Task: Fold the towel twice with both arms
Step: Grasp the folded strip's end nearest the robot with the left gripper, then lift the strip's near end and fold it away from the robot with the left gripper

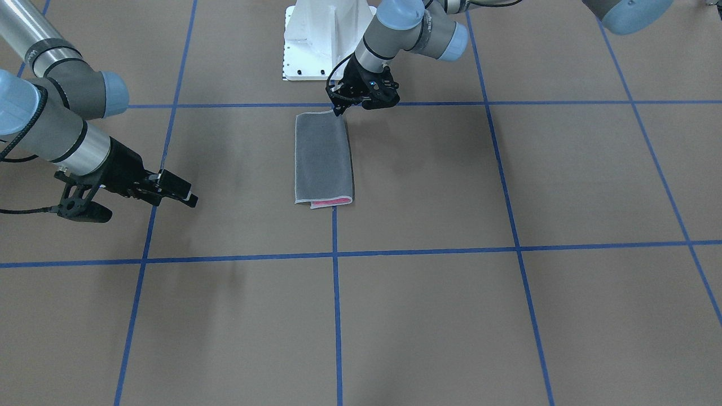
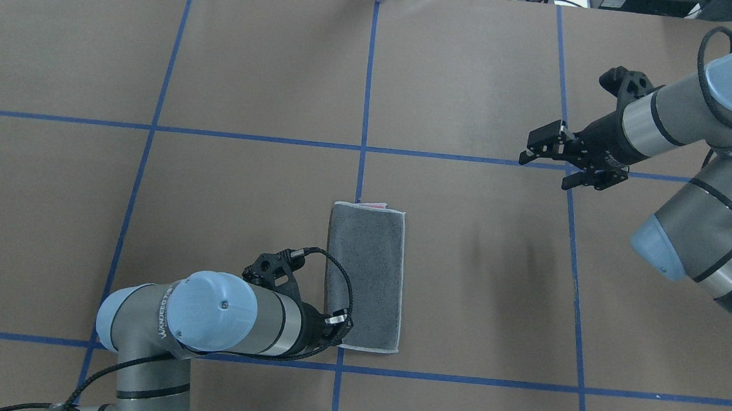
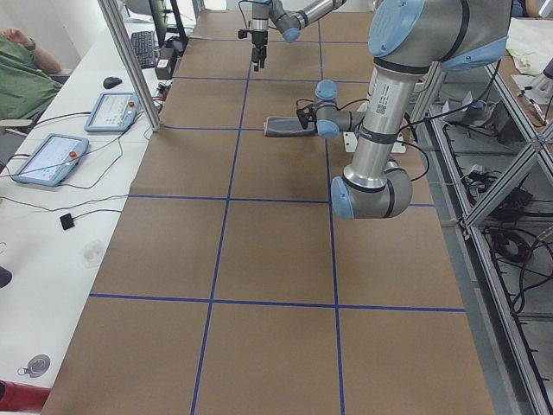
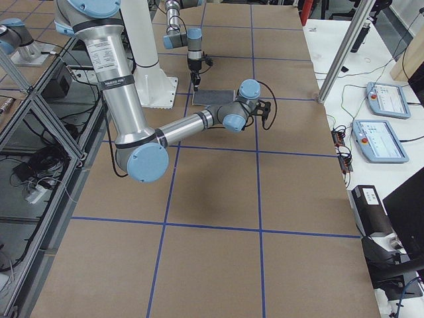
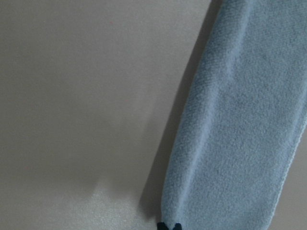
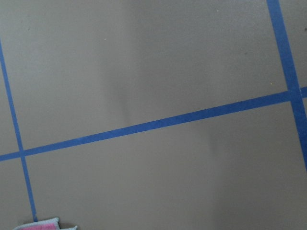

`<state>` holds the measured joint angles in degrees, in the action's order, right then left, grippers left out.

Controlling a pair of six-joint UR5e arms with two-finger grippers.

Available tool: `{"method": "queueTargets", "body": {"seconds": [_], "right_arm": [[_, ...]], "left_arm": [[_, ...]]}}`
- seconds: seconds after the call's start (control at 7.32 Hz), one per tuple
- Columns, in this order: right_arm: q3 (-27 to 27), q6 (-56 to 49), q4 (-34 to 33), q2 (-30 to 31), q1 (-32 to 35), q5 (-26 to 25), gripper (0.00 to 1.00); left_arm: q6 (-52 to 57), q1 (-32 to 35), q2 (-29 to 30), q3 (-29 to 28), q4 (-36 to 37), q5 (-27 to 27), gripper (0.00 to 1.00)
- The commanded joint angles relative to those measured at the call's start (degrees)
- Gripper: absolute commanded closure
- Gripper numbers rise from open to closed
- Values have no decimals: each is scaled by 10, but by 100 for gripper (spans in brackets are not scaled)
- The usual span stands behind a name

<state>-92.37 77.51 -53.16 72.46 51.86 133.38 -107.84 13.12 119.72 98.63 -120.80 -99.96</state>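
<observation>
The towel (image 1: pixel 322 158), folded once into a long narrow strip with its dark grey face up, lies flat near the middle of the table (image 1: pixel 507 316), just in front of the white pedestal base (image 1: pixel 316 45). It runs lengthwise away from the robot. A sliver of the pink face (image 1: pixel 330 201) and the light stitched edging peek out at the far end, which sits on the central blue tape line (image 1: pixel 336 316).

The left gripper (image 1: pixel 340 110) points down at the towel's near corner on the robot's left side, at the end closest to the base. In the left wrist view its dark fingertips (image 5: pixel 164 226) sit close together at the cloth's edge. Whether any fabric is pinched between them cannot be told.

The right gripper (image 1: pixel 149 208) hangs above bare brown tabletop well apart from the towel, out on the robot's right, with its two fingers spread wide and nothing between them. Its wrist camera looks down on crossing tape lines, with only a pink corner of the towel at the bottom left of its view
</observation>
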Motion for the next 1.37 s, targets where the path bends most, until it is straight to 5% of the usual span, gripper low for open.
{"method": "queueTargets", "body": {"seconds": [0.0,0.41,1.23], "right_arm": [[0,0,1,1,0,0,0],[1,0,1,1,-2,-1,0],[3,-3,1,1,-3,-1,0]], "left_arm": [[0,25,9,7,1,-5,100],[-1,92,27,-6,0,-7,100],[-4,136,132,-138,-28,-11,100]]}}
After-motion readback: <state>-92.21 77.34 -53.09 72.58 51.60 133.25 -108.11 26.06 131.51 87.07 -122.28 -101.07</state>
